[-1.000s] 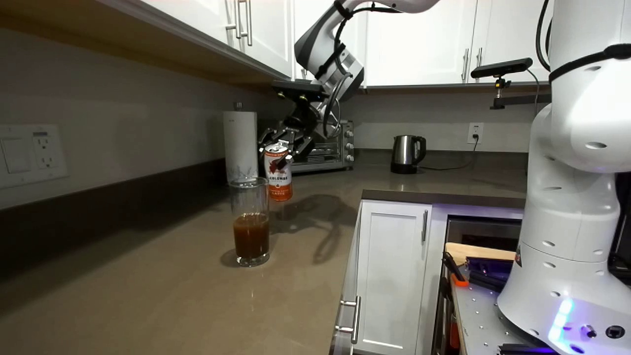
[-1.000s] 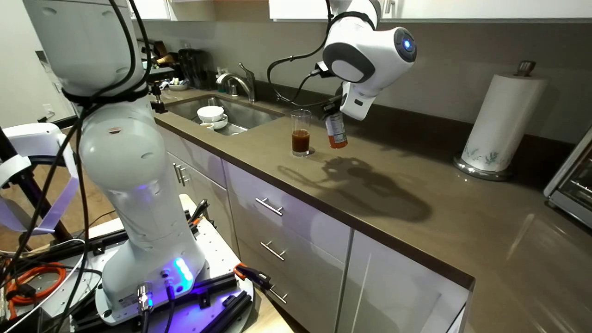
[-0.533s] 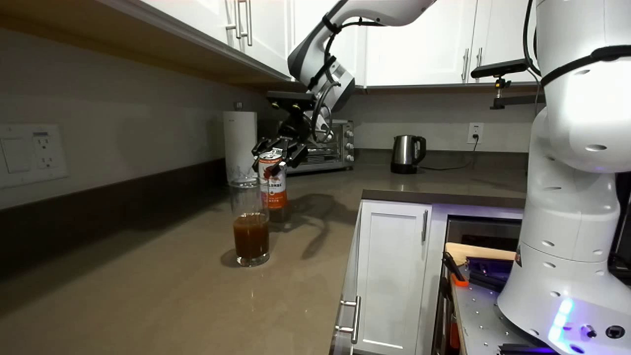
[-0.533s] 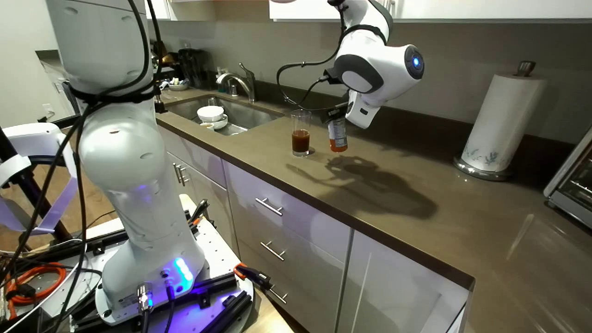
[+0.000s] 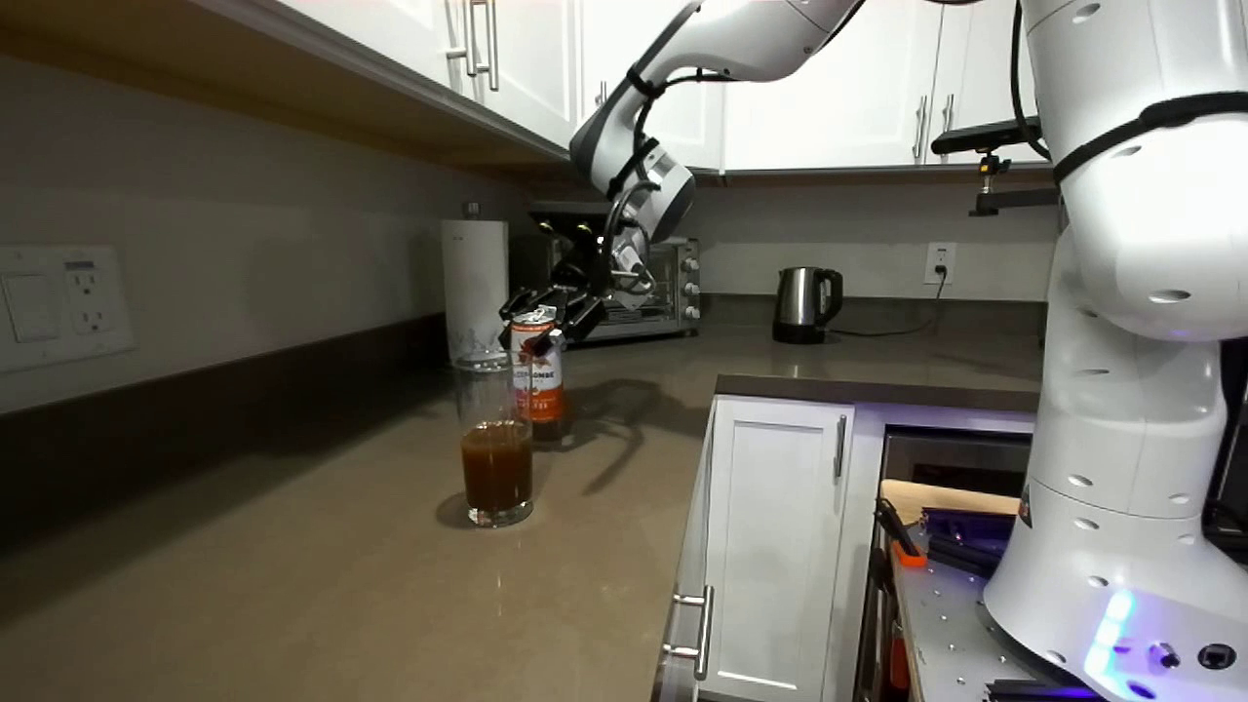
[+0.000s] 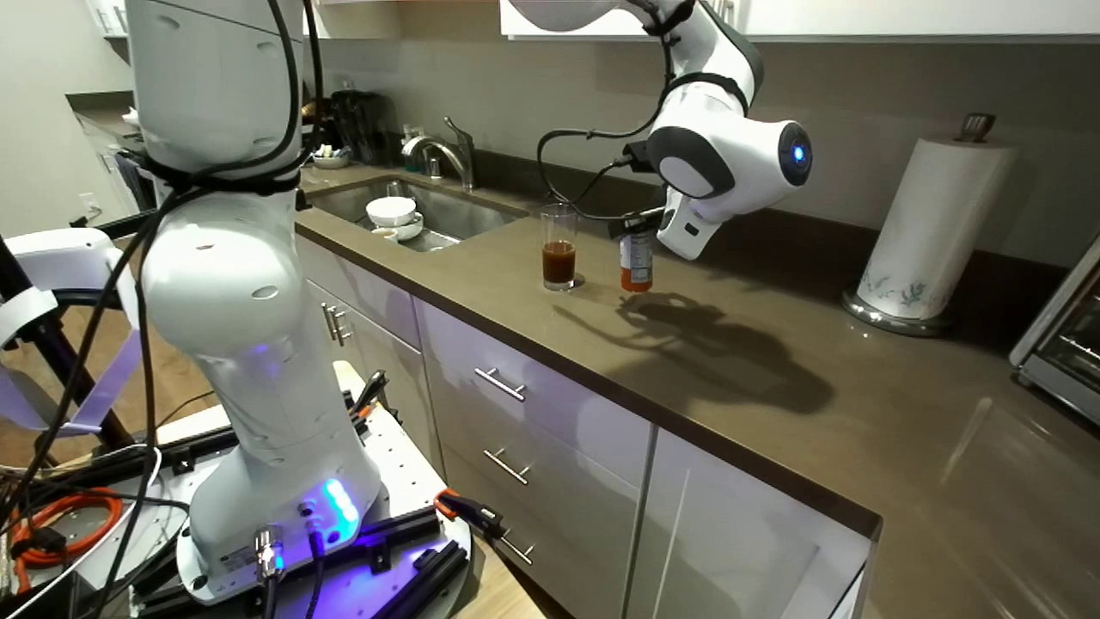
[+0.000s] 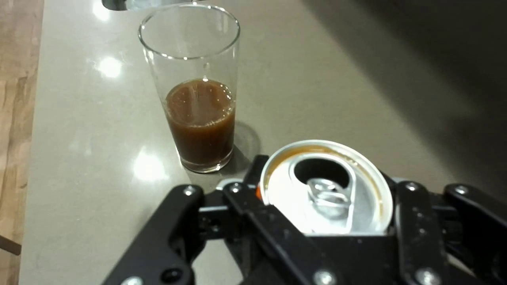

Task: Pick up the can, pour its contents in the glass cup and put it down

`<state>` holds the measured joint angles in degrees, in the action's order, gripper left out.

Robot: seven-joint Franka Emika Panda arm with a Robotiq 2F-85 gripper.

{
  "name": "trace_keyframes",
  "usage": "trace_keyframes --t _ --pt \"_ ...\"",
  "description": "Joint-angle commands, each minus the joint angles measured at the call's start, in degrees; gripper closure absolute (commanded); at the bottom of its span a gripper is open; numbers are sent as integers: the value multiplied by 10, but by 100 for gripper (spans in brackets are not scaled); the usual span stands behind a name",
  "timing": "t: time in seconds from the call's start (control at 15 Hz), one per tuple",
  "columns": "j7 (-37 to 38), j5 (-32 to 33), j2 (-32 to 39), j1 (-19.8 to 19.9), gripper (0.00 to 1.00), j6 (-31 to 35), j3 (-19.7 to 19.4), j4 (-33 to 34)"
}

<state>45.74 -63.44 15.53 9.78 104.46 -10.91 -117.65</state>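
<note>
One can (image 6: pixel 637 261), lower, more upright now

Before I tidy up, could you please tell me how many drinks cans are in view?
1: the can is held in the gripper, beside the glass cup. Others may be hidden, or lost in the dark clutter beyond the sink.

Wrist view: the pincer (image 7: pixel 323 178) blots out most of the side of the can (image 7: pixel 326 188)!
In an exterior view, its label (image 6: pixel 637 251) is too small to read; the toaster oven (image 6: pixel 1070 334) runs off the right edge.
</note>
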Motion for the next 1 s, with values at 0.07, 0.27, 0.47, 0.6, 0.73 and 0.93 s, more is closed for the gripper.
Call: trace_keyframes --t 0.07,0.27,0.47,0.6,0.73,0.93 --pt "-31 -29 35 19 72 -38 -4 28" --pt "-43 -38 48 24 72 -40 -6 34" --pt "-51 -42 59 26 72 -42 -7 40" --pt "-53 -43 66 27 72 -43 -8 44" --pt "-54 -43 73 29 72 -45 -8 48" --pt "-52 -43 82 33 72 -52 -8 54"
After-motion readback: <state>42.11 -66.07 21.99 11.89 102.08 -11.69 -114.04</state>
